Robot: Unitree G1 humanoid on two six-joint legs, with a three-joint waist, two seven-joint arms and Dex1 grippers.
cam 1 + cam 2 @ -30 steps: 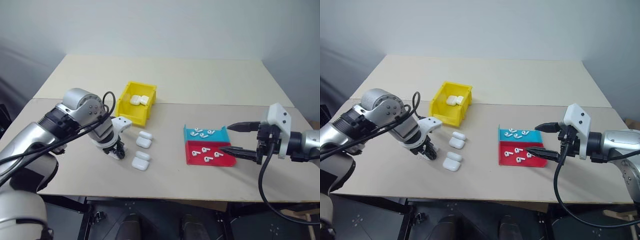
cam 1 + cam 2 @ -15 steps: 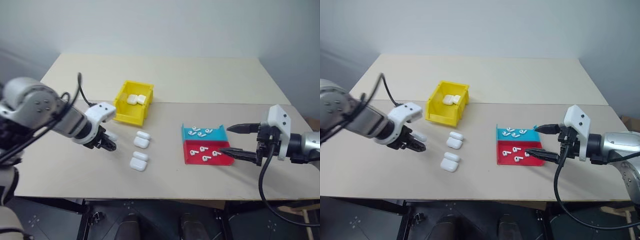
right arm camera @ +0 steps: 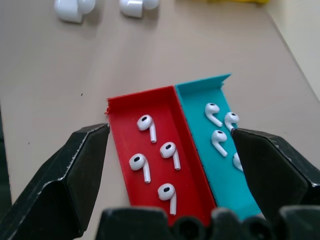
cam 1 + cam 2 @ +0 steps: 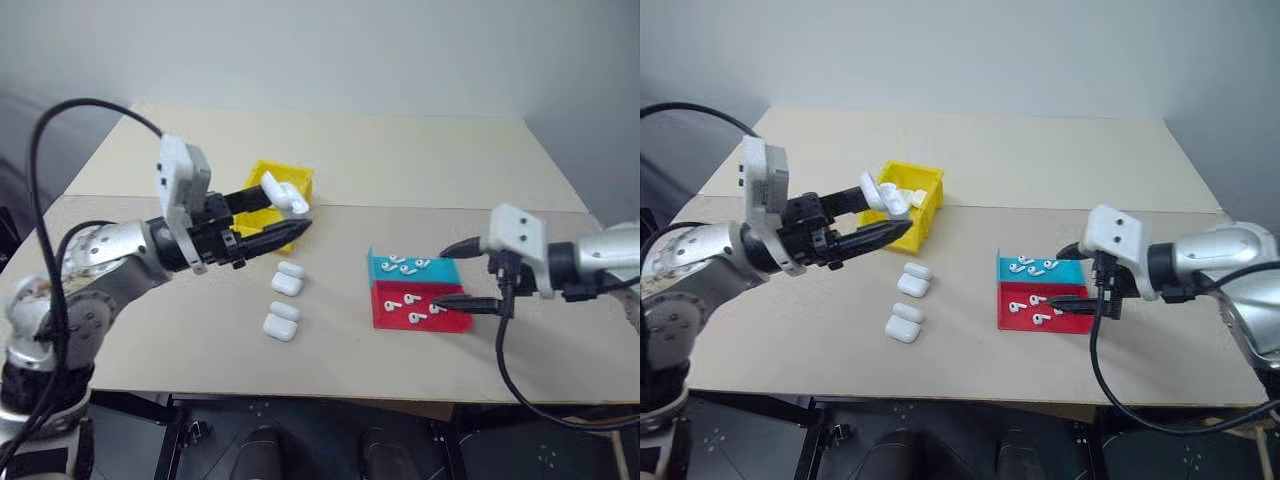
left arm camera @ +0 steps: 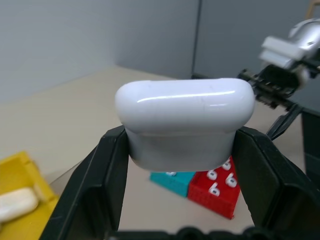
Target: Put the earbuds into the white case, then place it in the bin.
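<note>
earbuds (image 3: pixel 148 127) in tray (image 3: pixel 120 110), cases (image 4: pixel 277 196) in bin (image 4: pixel 255 183)

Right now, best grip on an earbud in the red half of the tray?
Straddle one tiny white glossy earbud across its short stem, coming from above: it lies flat in the flat red tray half, and the open right end effector hangs over it.

Soft even light, faint shadows

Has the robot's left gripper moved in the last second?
Yes. The left gripper, shut on a white case, rose from the table to level with the yellow bin.
</note>
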